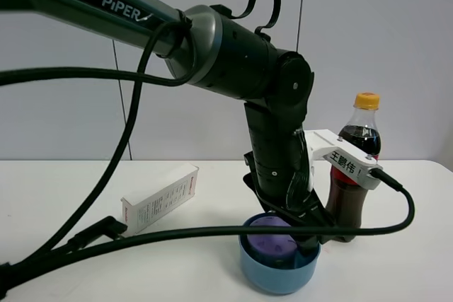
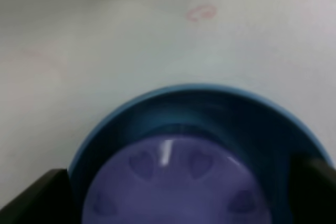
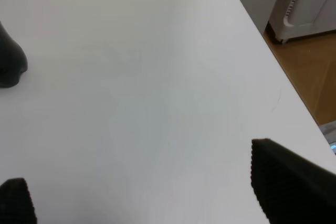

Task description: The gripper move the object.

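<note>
Your small round lavender plastic tub with its dimpled purple lid (image 1: 272, 240) sits inside the round blue bowl (image 1: 276, 275) on the white bench (image 1: 414, 266). Your left tool (image 1: 289, 228) straddles it, fingers parted off its sides. Your right tool (image 3: 136, 174) gapes wide above the bench.
</note>
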